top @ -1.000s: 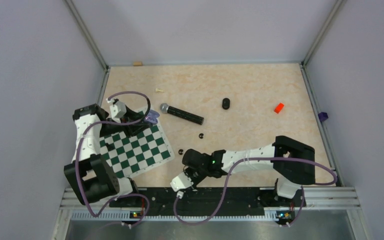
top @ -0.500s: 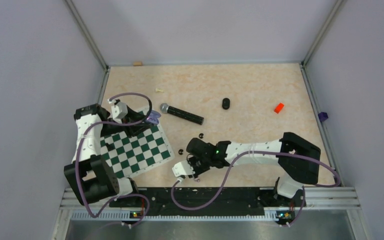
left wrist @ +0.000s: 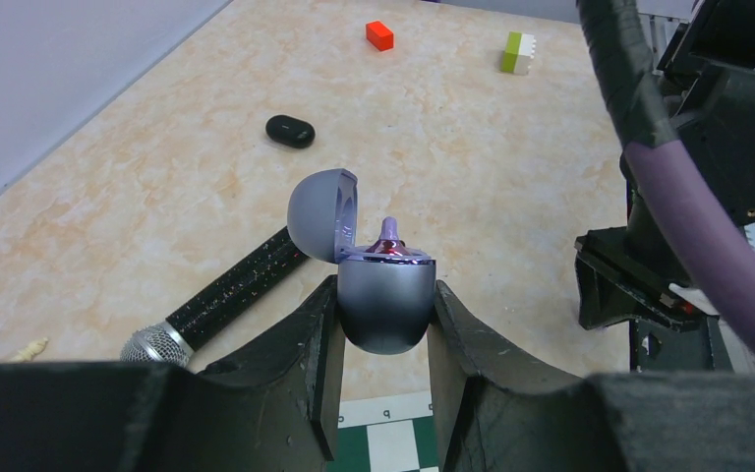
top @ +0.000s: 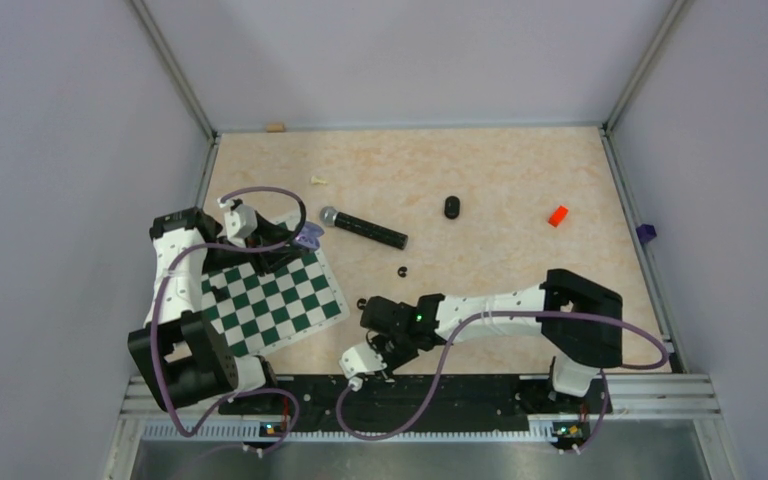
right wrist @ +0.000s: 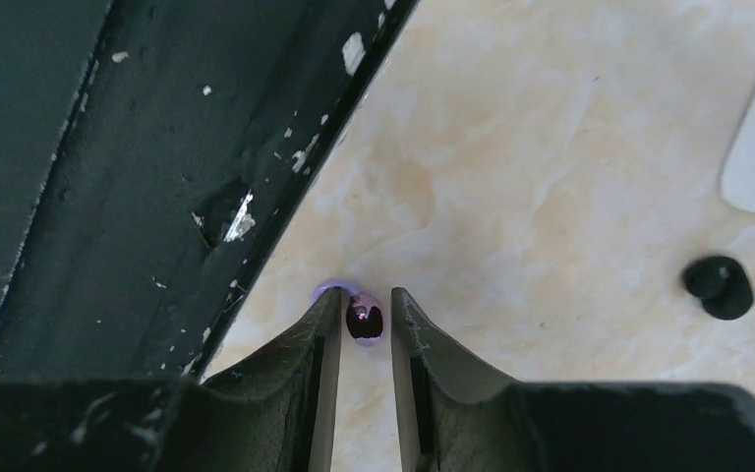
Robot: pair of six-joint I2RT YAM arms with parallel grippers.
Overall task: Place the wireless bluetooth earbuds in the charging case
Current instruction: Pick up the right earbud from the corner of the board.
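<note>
Purple earbud [right wrist: 364,320] lies on the surface between the tips of the right gripper [right wrist: 365,305], close to the black rail [right wrist: 157,147] at the near edge. The jaws flank it closely, but I cannot tell whether they pinch it yet. Its destination, the charging case [left wrist: 385,300], sits well off to the left and farther back, clenched in the left gripper [left wrist: 385,293] over the chessboard [top: 270,295], mouth up and lid open. The right arm is clearly nearer this bud and would have to carry it leftward.
</note>
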